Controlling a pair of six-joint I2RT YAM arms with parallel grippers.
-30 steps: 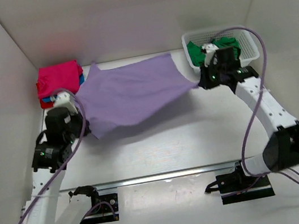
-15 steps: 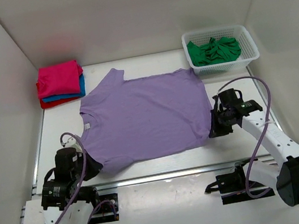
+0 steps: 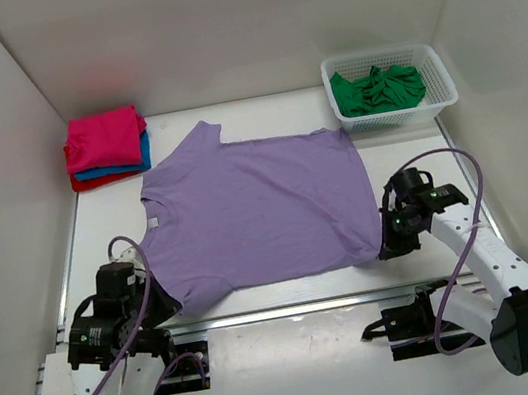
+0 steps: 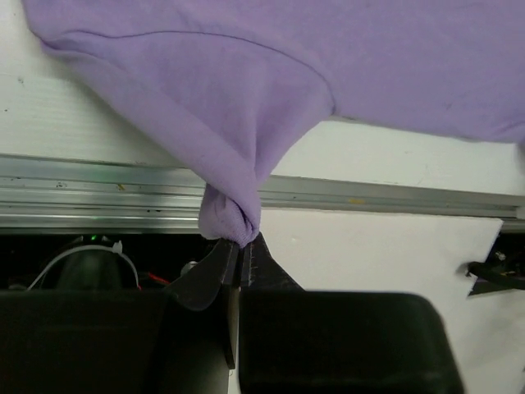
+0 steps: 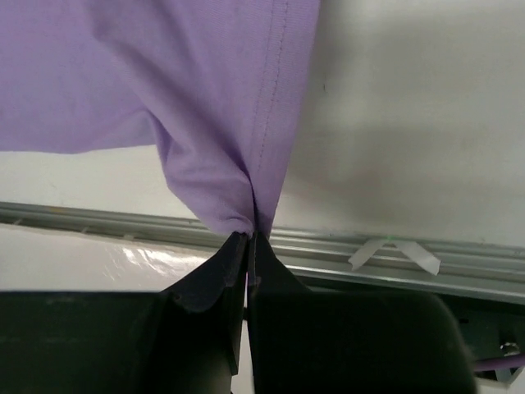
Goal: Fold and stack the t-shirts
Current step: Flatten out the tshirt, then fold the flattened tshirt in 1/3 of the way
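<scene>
Overhead view: white table [image 3: 408, 148] with lilac t-shirt [image 3: 256, 209] spread flat across centre, neck to the left, hem to the right, far sleeve pointing to the back wall. The shirt's near edge lies just beside the aluminium rail [image 3: 293, 307] along the table's front.

L arm [image 3: 104, 331] reaches to the shirt's near-left corner, R arm [image 3: 463, 235] to its near-right corner.

White lattice basket [image 3: 398, 117] sits at the far-right corner, right next to the lilac shirt, with crumpled green t-shirt [image 3: 383, 88] inside.

Far-left corner: folded stack, magenta t-shirt [image 3: 107, 138] on top, blue t-shirt [image 3: 98, 172] under it, red t-shirt [image 3: 104, 181] at bottom.

Wrist views: left gripper [image 4: 239, 246] is clamped tight on a twisted bunch of lilac cloth at the near sleeve, lifted a little above the rail. Right gripper [image 5: 248, 240] pinches the hem corner likewise, fingers closed, cloth gathered to a point between the tips.
</scene>
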